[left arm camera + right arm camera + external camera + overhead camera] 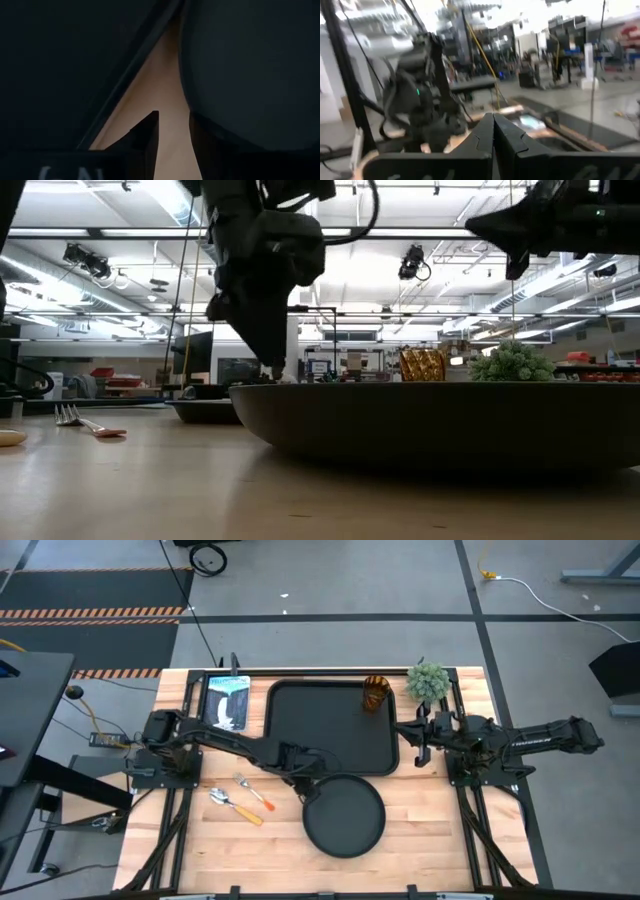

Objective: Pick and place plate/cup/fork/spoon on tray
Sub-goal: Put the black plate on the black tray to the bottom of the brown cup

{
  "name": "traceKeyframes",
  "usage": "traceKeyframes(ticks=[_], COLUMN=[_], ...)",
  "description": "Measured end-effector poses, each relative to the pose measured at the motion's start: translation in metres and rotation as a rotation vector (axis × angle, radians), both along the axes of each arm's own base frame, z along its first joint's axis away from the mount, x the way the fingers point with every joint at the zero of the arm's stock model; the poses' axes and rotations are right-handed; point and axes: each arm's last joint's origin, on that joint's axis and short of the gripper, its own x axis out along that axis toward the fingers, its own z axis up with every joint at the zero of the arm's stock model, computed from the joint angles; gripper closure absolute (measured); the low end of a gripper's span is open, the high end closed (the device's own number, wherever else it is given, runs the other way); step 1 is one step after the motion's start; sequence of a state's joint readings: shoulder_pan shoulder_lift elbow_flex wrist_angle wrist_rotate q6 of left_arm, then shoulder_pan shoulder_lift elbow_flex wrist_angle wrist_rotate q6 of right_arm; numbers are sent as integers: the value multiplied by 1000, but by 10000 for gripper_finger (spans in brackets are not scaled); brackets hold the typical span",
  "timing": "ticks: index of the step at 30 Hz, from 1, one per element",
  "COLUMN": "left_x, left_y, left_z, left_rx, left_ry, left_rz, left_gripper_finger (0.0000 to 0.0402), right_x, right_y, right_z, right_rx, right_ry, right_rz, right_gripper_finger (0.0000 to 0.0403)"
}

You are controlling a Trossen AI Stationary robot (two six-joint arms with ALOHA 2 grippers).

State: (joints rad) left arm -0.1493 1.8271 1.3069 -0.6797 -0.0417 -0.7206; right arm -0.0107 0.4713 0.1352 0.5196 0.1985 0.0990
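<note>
The round black plate (345, 817) lies on the wooden table just near of the black rectangular tray (330, 730); it fills the low view (440, 420). The amber cup (376, 693) stands in the tray's far right corner. The fork (255, 792) and the spoon (232, 806) lie on the table left of the plate. My left gripper (308, 786) is open and low at the plate's far left rim (186, 95), one finger (147, 135) over bare wood, the other (205, 142) over the plate. My right gripper (415, 743) is shut, empty and raised by the tray's right edge. My left gripper comes down from above astride the plate's far left rim (186, 95), one finger outside it and one over the plate's inside. I cannot tell whether either finger touches the rim. The plate lies flat on the table.
A small green plant (428, 680) stands at the far right, beside the tray. A printed card (228, 700) lies at the far left. The near edge of the tray meets the far rim of the plate. The near table in front of the plate is bare wood.
</note>
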Motion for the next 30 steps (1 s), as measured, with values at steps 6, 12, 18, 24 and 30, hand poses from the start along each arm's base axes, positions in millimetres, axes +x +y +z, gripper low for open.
traceKeyframes(ticks=[6, 12, 18, 24, 30], left_x=[0, 2, 4, 6, 8], left_y=[0, -7, -23, -30, -36], left_z=[0, -1, -13, -23, -38], left_rx=[-44, -86, -94, -104, -117], left_ry=[-61, -90, -71, -51, -14], left_rz=[158, 255, 288, 308, 293], left_gripper_finger=[271, 226, 215, 231, 254], right_x=[1, 1, 2, 2, 2], right_y=[-5, -6, -4, -4, -4], right_z=[5, 6, 6, 5, 7], right_rx=[-50, -87, -109, -123, -125], right_ry=[68, 73, 75, 79, 66], right_rz=[-16, -2, 45, 49, 48], right_gripper_finger=[392, 392, 392, 392, 392])
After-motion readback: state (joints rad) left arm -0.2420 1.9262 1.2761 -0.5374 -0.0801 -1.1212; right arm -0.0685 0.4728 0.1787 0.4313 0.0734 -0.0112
